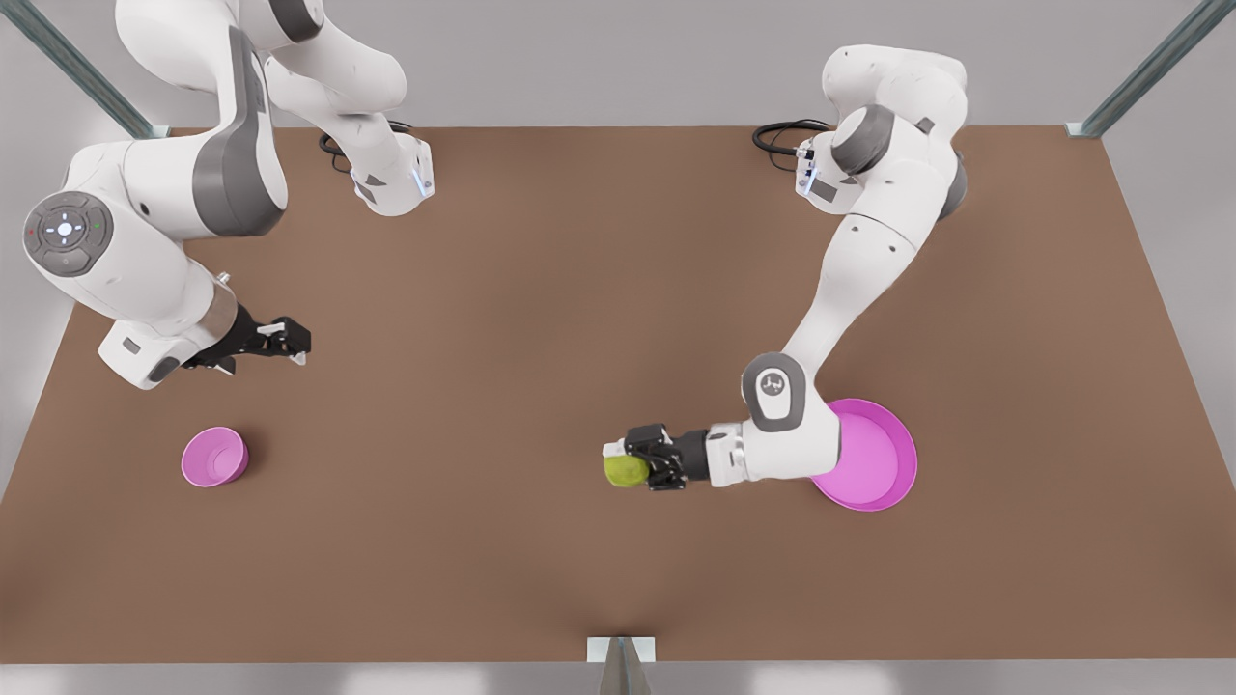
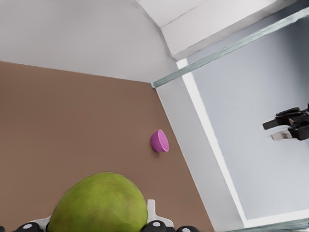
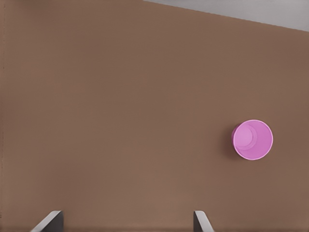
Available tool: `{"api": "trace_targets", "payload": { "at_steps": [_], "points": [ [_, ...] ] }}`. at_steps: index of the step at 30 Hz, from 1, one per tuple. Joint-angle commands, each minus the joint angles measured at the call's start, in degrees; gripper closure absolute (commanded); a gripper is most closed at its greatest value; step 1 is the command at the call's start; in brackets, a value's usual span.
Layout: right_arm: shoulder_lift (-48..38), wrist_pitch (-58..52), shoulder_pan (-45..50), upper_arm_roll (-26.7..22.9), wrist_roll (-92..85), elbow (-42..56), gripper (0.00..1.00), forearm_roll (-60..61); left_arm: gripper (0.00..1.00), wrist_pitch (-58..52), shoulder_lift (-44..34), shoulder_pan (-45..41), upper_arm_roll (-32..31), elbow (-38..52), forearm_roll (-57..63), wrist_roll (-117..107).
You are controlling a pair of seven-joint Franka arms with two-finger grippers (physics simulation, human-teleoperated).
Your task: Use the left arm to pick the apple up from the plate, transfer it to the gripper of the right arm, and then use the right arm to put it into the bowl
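Your apple (image 1: 626,470) is off the plate (image 1: 884,463) and clamped in the left gripper (image 1: 632,463), held out sideways above the table (image 1: 541,319), toward the middle of its near edge; in the left wrist view the apple (image 2: 99,205) sits between the fingers with the bowl (image 2: 160,141) far off beyond it; the plate lies bare in the table's right half as the front view has it, partly under that arm's wrist. The right gripper (image 1: 290,340) hangs over the opposite half, jaws apart, nothing between them, with the bowl (image 1: 214,457) on the table just beside it toward the near edge; its wrist view looks down on the bowl (image 3: 252,139). You're in the transfer step, I'd say: pick done, handover not yet begun; the grippers are well apart. Next you'll need both brought together over mid-table, the open jaws lined up on the apple's free side; close before the left lets go.
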Motion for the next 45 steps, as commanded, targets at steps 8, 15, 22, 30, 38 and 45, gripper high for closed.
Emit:
{"api": "trace_targets", "payload": {
  "at_steps": [8, 15, 22, 30, 38, 45],
  "points": [
    [6.9, 10.0, 0.5, 5.6, 15.3, 0.1, 0.0, 23.7, 0.31, 14.7, 5.7, -7.5, -1.8, 8.0, -6.0, 79.6],
    [38.0, 16.7, -0.7, 6.1, 2.3, 21.2, 0.0, 62.3, 0.31, 15.9, 8.2, -9.6, -2.3, 11.7, -6.2, 80.2],
    [43.7, 14.2, 1.6, 7.7, -2.8, 21.7, 0.0, 73.4, 0.31, 19.7, 8.8, -11.8, -2.6, 12.5, -6.9, 79.9],
    [46.5, 0.3, -0.7, 6.9, -8.9, 23.1, 0.0, 69.6, 0.31, 19.8, 9.1, -11.8, -2.8, 12.7, -7.1, 79.9],
    [46.9, 5.0, 0.5, 7.8, -17.0, 20.2, 0.0, 67.1, 0.31, 20.5, 9.0, -11.8, -3.5, 12.7, -7.1, 79.8],
    [47.0, 11.4, 1.9, 7.9, -26.2, 20.2, 0.0, 73.0, 0.31, 20.5, 9.0, -11.8, -3.5, 12.7, -7.1, 79.8]
  ]
}}
